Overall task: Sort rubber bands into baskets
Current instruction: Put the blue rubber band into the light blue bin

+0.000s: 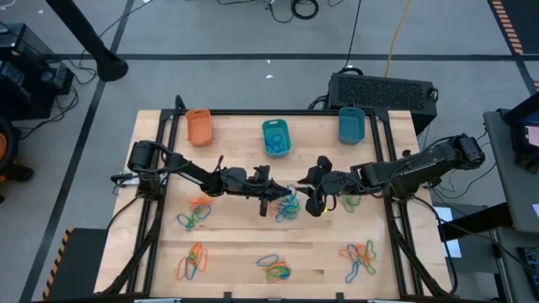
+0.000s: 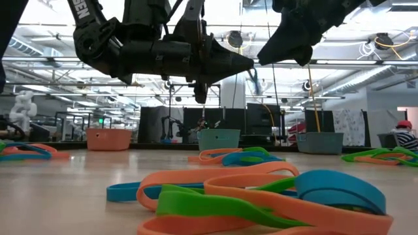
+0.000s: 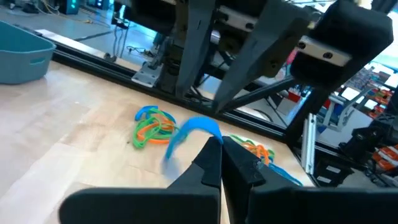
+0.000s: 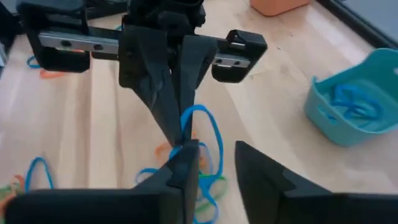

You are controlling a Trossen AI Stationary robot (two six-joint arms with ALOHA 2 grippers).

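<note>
My left gripper [image 1: 278, 194] is over the table's middle, shut on a blue rubber band [image 3: 193, 127] above a mixed pile of bands [image 1: 288, 208]. My right gripper [image 4: 214, 152] is open and faces it closely; one of its fingers [image 4: 185, 163] stands right at the left gripper's fingertips, beside the blue band [image 4: 208, 121]. I cannot tell whether it touches the band. The orange basket [image 1: 199, 126] and two teal baskets [image 1: 275, 137] [image 1: 351, 124] stand along the far edge. The middle one holds blue bands [image 4: 351, 102]. My left gripper pinches the blue band's one end [image 4: 188, 124] between its two shut fingertips. The fingers point almost level toward the table's right side. The rest of the loop [image 3: 202, 126] arcs out free past the fingertips and hangs toward the pile; whether it is clear of the pile I cannot tell.
Other piles of orange, green and blue bands lie at the left [image 1: 194, 216], the right [image 1: 349, 200] and along the near edge [image 1: 193, 262] [image 1: 274, 268] [image 1: 360, 257]. A big black box [image 1: 383, 88] stands beyond the far right corner. A black frame rims the table.
</note>
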